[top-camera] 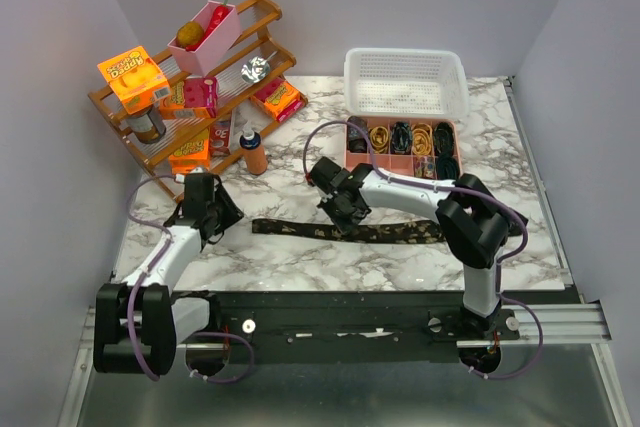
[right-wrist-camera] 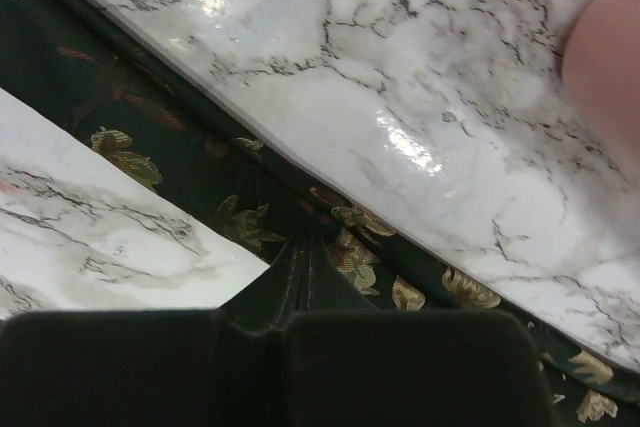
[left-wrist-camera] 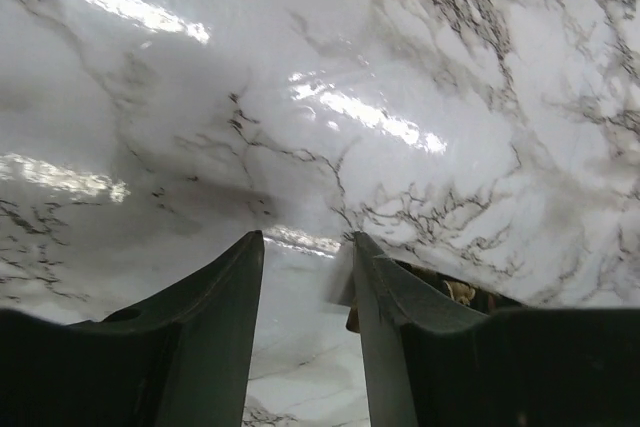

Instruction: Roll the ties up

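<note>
On the table (top-camera: 300, 257), the tie (top-camera: 400, 233) lies flat along the near edge: soft, light, slippery, we judge, best pinched at its left end. The right gripper (right-wrist-camera: 300, 244), clenched, touches its middle; the left gripper (left-wrist-camera: 306, 239), half-parted, holds nothing.

Marble table (top-camera: 300, 259): tie (top-camera: 345, 231), rack (top-camera: 258, 9), bottle (top-camera: 254, 153), basket (top-camera: 405, 55), pink tray (top-camera: 400, 165).

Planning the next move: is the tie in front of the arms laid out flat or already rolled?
Laid out flat: the tie runs as one long straight strip across the marble table, with no coil visible.
</note>
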Available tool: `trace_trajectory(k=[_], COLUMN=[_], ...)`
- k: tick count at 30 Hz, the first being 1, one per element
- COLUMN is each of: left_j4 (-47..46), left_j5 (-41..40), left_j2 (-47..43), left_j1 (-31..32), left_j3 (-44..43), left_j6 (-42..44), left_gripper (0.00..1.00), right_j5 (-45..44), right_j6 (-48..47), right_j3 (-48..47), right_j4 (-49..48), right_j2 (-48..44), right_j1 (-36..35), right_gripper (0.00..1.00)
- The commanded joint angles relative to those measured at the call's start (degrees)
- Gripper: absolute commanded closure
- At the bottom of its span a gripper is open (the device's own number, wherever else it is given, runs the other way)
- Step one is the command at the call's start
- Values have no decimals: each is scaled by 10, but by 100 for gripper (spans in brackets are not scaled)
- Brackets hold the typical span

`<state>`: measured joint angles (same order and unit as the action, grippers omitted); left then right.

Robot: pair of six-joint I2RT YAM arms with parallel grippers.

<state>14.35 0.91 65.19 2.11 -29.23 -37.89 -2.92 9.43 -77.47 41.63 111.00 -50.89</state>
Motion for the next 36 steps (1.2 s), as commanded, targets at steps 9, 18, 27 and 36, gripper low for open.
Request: trace_trajectory(k=[9, 18, 27, 36], left_j4=[-182, -187, -156, -190], left_j5=[168, 176, 165, 192], left_j2=[-52, -59, -106, -94], left_j1=[-12, -13, -13, -13], left_j3=[97, 129, 136, 151], left_j6=[-46, -59, -45, -49], left_gripper=[37, 46, 46, 49], right_j5=[11, 140, 215, 237], right_j6=[-39, -36, -20, -12], right_j3=[-98, -139, -213, -261], right_j4=[31, -29, -85, -109], right_j2=[11, 41, 96, 167], right_j1=[2, -11, -39, -59], right_gripper=[97, 99, 99, 99])
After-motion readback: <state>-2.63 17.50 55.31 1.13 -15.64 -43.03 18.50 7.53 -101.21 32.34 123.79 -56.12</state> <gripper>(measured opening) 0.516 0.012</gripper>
